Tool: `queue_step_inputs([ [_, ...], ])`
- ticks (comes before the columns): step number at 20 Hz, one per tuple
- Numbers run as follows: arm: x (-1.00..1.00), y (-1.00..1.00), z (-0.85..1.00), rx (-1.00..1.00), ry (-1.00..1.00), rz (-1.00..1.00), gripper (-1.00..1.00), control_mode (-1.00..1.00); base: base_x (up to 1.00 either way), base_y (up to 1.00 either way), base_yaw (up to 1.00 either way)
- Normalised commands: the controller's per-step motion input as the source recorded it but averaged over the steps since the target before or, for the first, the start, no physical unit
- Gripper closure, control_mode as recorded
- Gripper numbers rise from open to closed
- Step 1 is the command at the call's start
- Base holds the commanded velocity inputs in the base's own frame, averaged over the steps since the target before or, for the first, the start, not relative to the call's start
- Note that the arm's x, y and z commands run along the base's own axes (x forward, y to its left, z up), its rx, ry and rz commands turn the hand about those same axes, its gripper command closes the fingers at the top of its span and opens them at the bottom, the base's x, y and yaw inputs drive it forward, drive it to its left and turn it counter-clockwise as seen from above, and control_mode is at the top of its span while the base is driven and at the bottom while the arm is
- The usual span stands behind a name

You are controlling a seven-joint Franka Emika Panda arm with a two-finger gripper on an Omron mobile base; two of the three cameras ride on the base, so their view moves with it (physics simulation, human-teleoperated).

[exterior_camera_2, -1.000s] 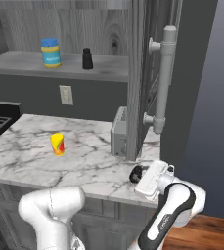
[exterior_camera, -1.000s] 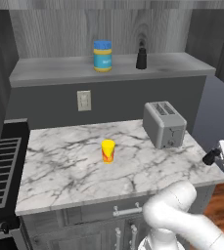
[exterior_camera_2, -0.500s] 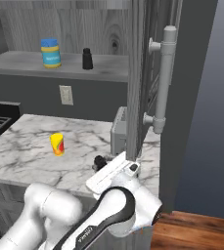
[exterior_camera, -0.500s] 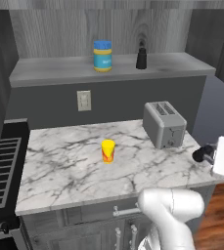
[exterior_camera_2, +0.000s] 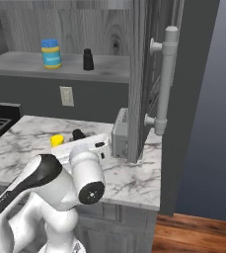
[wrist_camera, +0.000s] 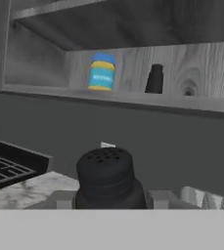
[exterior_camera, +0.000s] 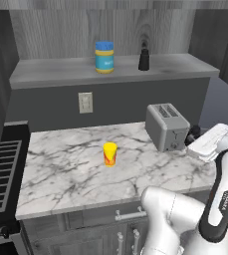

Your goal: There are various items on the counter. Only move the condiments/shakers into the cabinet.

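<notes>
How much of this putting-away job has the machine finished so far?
Two of three look done: the blue-lidded jar and one black shaker stand on the cabinet shelf. The second black shaker sits in the gripper, beside the toaster; it has yet to go up to the shelf. The yellow and orange cup belongs on the counter.

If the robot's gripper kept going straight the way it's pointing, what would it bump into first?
Probably the dark grey wall under the cabinet shelf. The gripper, shut on a black shaker, points at that wall, with the blue-lidded jar higher up. Depth is hard to judge, so this is a guess.
</notes>
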Motion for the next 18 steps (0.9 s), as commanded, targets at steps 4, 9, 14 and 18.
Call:
queue_step_inputs([
  [4, 0.00, -0.09, 1.00, 0.00, 0.48, -0.30, 1.00, -1.00, 0.00, 0.00, 0.00],
  [9, 0.16, -0.15, 1.00, 0.00, 0.46, -0.26, 1.00, -1.00, 0.00, 0.00, 0.00],
  [14, 0.01, -0.36, 1.00, 0.03, 0.25, -0.16, 1.00, -1.00, 0.00, 0.00, 0.00],
  [18, 0.00, -0.55, 0.93, 0.01, 0.00, -0.11, 1.00, -1.00, 0.00, 0.00, 0.00],
])
